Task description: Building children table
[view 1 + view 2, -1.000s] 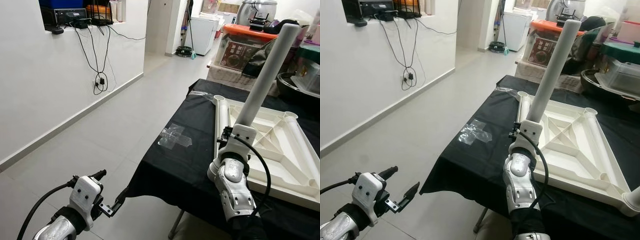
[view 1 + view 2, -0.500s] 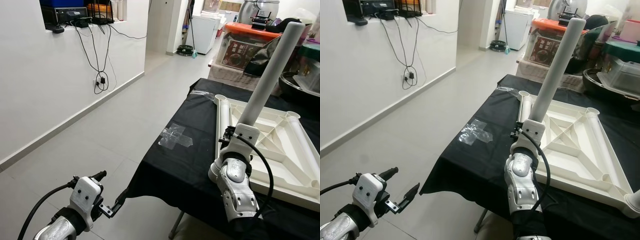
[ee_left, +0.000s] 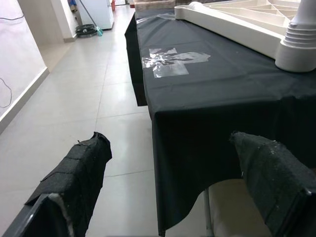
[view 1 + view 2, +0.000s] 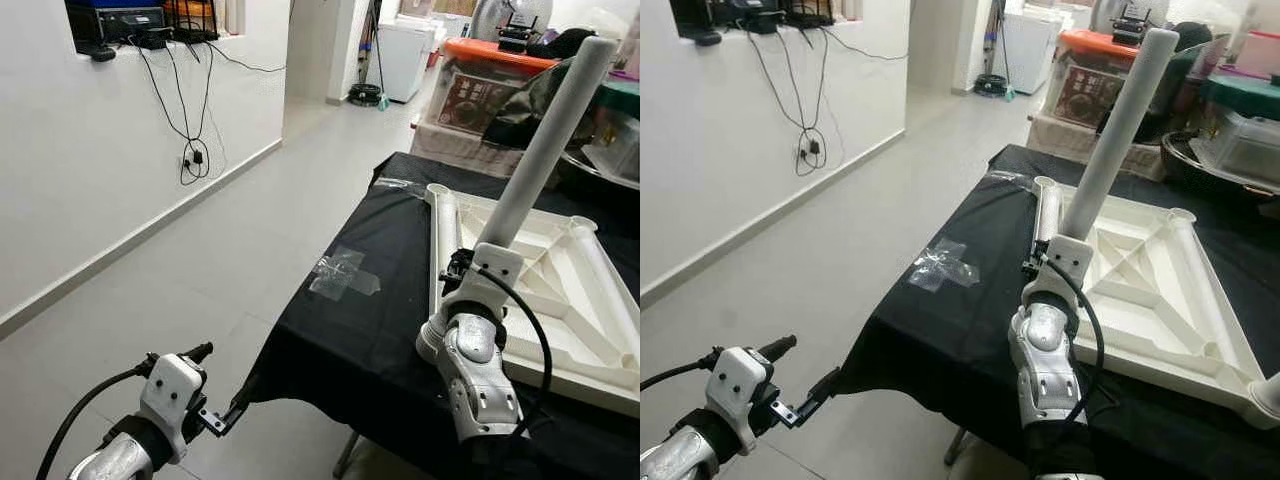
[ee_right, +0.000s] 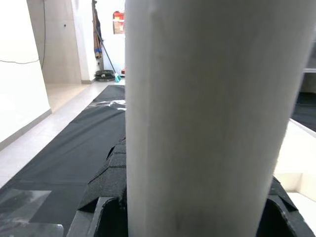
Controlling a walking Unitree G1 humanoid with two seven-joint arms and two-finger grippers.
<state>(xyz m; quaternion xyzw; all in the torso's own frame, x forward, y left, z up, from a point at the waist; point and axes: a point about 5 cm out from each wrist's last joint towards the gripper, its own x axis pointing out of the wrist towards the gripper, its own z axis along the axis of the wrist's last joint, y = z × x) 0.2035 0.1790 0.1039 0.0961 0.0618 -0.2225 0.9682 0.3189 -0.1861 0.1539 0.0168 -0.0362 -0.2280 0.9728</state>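
Right gripper (image 5: 197, 217) fingers clamp a white table leg (image 4: 545, 140) upright, ready for the upturned tabletop (image 4: 560, 290) on the bench (image 4: 380, 330); left gripper (image 3: 173, 187) fingers gape empty.

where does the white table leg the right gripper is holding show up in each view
Left eye view: the white table leg slants from upper right down to the right gripper.
Right eye view: same leg, right of centre, above the black tablecloth.
Left wrist view: the leg's lower end is at the right edge; the left gripper hangs over floor.
Right wrist view: the leg stands close up between the fingers.
Shared landmark: the clear tape patch on the tablecloth.
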